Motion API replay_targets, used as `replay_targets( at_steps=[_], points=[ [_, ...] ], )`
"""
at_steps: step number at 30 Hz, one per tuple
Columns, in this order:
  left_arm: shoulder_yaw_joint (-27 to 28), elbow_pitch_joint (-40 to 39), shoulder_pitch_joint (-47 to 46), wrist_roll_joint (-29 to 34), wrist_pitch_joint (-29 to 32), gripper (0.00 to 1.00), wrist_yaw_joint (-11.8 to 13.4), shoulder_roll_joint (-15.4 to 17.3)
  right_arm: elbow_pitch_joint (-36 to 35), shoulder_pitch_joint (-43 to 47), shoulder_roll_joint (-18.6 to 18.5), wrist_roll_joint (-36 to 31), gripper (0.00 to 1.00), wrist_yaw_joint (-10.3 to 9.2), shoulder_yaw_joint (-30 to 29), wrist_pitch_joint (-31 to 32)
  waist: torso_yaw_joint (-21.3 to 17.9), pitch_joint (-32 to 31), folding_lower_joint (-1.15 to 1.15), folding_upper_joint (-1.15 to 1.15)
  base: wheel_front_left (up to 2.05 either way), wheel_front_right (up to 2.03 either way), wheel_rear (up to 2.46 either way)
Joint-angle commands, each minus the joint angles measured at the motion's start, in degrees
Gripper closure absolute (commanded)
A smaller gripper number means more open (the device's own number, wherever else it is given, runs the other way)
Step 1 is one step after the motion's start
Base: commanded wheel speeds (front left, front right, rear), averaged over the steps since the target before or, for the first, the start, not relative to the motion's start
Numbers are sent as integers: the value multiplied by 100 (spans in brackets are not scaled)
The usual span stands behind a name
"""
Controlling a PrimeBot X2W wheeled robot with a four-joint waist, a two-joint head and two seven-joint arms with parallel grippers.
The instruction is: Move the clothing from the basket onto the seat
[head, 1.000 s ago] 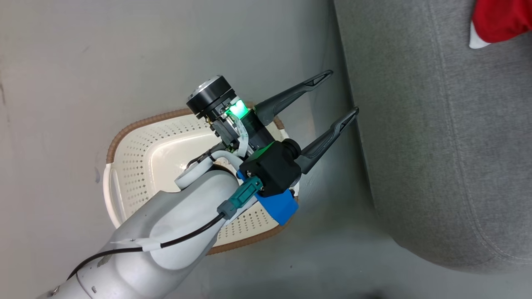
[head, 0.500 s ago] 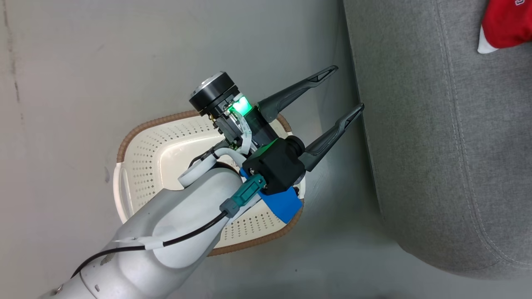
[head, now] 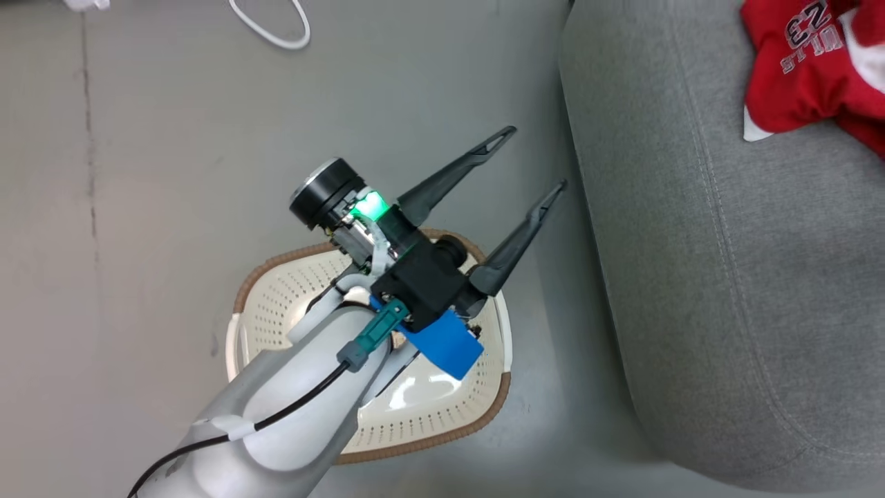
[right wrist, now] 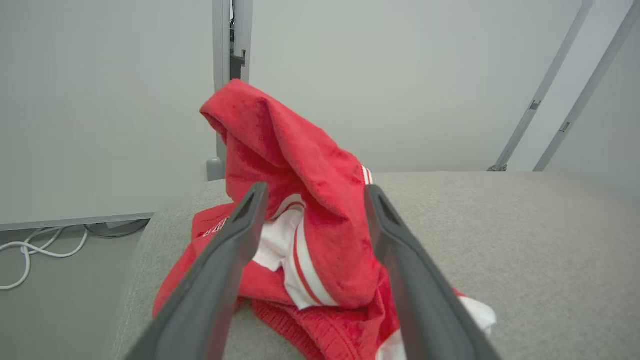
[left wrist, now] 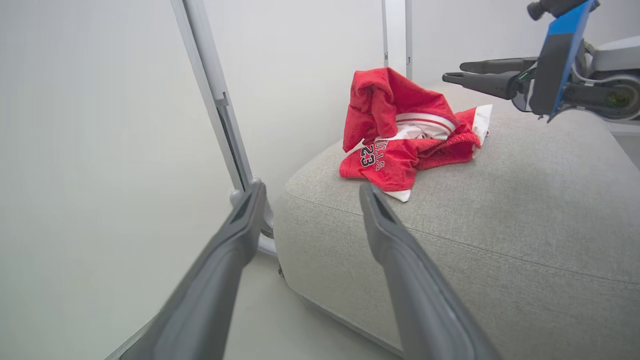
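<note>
Right gripper [right wrist: 315,189] is hanging with fingers spread wide, pinching nothing. The clothing [right wrist: 280,135] is sitting bunched on the seat [right wrist: 500,240] just ahead of its tips. Left gripper [head: 534,158] is gaping too, and the basket [head: 276,304] underneath is looking empty, so I'm guessing it's not done.

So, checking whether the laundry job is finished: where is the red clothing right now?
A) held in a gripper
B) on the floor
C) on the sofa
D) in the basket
C: the red clothing lies heaped on the grey sofa, and the basket is bare inside where visible.
</note>
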Motion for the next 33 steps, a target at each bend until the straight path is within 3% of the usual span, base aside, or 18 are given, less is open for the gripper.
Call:
replay_targets(
  at_steps=[1,17,33],
  points=[
    [108,-17,134,-54,-15,0,65,26,-186,212,85,-38,0,1,85,-4,-66,-212,1,0,0,0,0],
    [1645,-134,1531,-358,-15,0,510,178,-1494,1391,694,-47,0,0,886,-3,500,-1520,1,0,0,0,0],
    [3189,-119,2926,-265,-15,0,520,97,-1792,2090,1047,12,0,1,1830,-3,972,-2290,1,0,0,0,0]
  ],
)
